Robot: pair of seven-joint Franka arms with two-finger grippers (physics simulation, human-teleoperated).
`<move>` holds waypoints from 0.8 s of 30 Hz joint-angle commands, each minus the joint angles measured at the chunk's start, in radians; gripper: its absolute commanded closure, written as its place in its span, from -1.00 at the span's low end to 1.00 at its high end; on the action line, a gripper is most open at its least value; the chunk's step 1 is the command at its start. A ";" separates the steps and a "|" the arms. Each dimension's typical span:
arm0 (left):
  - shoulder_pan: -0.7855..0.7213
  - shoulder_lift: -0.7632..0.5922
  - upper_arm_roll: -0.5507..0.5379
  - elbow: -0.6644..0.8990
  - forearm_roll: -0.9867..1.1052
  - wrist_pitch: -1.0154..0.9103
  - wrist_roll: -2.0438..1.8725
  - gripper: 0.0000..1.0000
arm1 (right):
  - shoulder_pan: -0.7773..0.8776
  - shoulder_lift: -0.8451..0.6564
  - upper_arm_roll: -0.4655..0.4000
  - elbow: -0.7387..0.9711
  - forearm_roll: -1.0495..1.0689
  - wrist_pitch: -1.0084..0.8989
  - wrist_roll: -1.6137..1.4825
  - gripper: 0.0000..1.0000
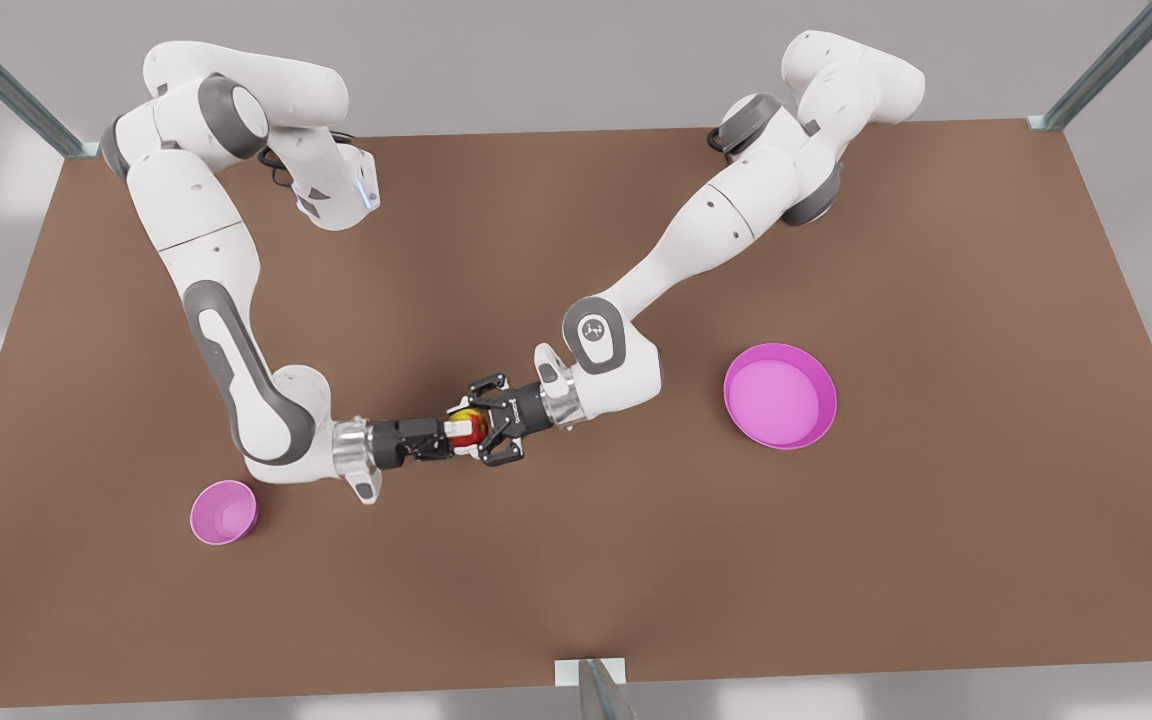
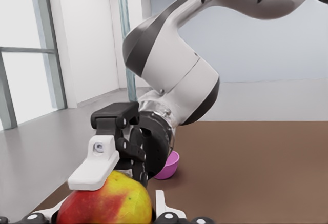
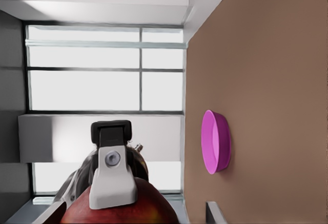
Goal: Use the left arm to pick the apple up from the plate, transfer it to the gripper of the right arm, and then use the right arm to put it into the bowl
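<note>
Looking from the front, the left gripper (image 1: 484, 421) is clamped on the apple (image 1: 472, 419) above the table (image 1: 636, 580), nose to nose with the right gripper (image 1: 456, 431). The left wrist view shows the right gripper touching the apple, but I cannot tell if it grips. The right wrist view shows the plate (image 3: 215, 142) far behind.

The apple (image 2: 105, 202) is running off the left wrist view's edge, a white finger (image 2: 95, 165) covering its top.

Your front view looks steeply down over the whole table (image 1: 576, 600), while both wrist views, facing opposite ways, share the close-up apple (image 2: 105, 203).
</note>
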 commanded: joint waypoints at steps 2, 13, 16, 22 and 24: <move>0.000 -0.002 0.002 0.000 0.009 -0.017 -0.006 0.08 | -0.033 -0.006 0.035 -0.013 0.000 -0.004 -0.090 -1.00; 0.000 0.000 0.005 0.000 0.009 -0.017 -0.006 0.08 | -0.059 -0.016 0.075 -0.035 0.000 0.005 -0.091 -0.43; -0.002 0.000 0.005 -0.001 0.009 -0.017 -0.004 0.08 | -0.059 -0.016 0.075 -0.033 0.000 0.005 -0.091 -0.42; -0.008 -0.002 0.005 -0.001 0.011 -0.002 -0.006 -0.20 | -0.062 -0.016 0.075 -0.030 0.000 0.005 -0.090 -0.34; -0.008 -0.002 0.006 -0.001 0.011 0.000 -0.007 -0.27 | -0.061 -0.016 0.075 -0.028 0.000 0.005 -0.088 -0.34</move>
